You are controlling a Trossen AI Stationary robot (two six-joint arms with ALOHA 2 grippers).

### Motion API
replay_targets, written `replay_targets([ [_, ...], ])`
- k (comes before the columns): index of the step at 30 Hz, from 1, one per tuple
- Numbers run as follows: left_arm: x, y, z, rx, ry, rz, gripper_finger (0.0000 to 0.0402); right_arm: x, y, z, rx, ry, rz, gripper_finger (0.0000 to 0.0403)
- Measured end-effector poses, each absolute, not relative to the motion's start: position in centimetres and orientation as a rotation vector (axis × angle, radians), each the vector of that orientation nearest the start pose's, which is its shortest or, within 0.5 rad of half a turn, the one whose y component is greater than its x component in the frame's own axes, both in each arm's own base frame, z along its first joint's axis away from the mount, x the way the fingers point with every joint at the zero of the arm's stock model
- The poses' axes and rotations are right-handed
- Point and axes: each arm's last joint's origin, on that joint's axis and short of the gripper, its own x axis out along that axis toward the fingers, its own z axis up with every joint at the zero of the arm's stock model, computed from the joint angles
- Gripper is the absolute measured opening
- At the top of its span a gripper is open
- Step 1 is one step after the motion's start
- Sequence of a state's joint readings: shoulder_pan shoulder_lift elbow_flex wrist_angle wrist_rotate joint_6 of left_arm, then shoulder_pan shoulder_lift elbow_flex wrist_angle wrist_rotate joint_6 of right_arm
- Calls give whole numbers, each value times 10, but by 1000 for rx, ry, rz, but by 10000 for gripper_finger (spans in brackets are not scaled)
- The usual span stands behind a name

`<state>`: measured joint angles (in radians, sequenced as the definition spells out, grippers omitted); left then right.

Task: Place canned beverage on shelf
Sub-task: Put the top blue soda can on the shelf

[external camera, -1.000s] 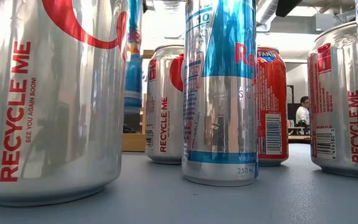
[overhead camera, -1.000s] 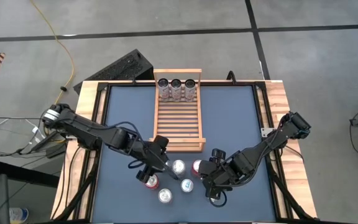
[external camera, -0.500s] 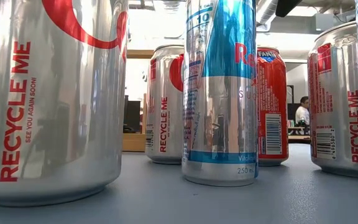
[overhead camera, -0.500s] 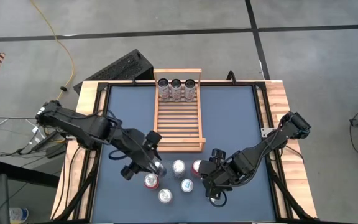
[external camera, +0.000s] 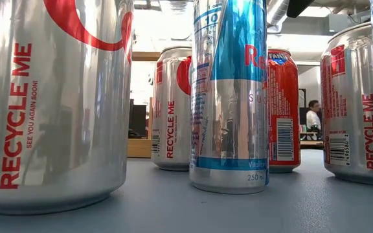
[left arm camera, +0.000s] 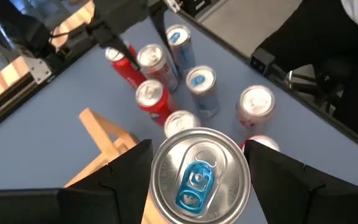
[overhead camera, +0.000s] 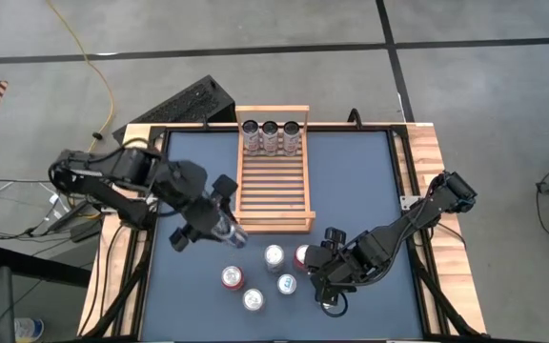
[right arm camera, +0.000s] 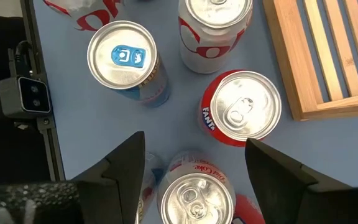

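Shelf [overhead camera: 273, 186] holds three cans [overhead camera: 271, 135] at its far rail.

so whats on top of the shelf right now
Three cans stand in a row at the far end of the shelf. The remaining slats are bare; the left arm hides the near left corner.

In the low view the nearest silver can [external camera: 54, 103] was cut off at its top and left, hiding part of the shelf behind the cans.
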<state>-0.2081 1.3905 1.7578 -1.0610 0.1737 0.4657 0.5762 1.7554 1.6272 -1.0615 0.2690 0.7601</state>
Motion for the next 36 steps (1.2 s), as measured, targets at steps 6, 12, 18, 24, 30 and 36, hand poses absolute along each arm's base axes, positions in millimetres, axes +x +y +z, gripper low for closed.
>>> replay_targets([
  [6, 243, -24, 461, 477, 582, -457, 215, 302, 187, 302, 188, 1097, -156, 249],
  [12, 237, -2, 475, 451, 541, -424, 201, 302, 187, 302, 188, 1095, -158, 249],
  [18, 227, 3, 464, 321, 699, -452, 192, 303, 189, 304, 208, 1066, -158, 249],
  [24, 224, -18, 437, 162, 926, -402, 192, 304, 190, 304, 198, 1056, -152, 249],
  [30, 222, -55, 376, 113, 1193, -174, 192, 303, 189, 304, 156, 1015, -199, 249],
  [36, 200, -54, 313, -122, 1189, -3, 195, 301, 191, 304, 141, 1022, -191, 249],
])
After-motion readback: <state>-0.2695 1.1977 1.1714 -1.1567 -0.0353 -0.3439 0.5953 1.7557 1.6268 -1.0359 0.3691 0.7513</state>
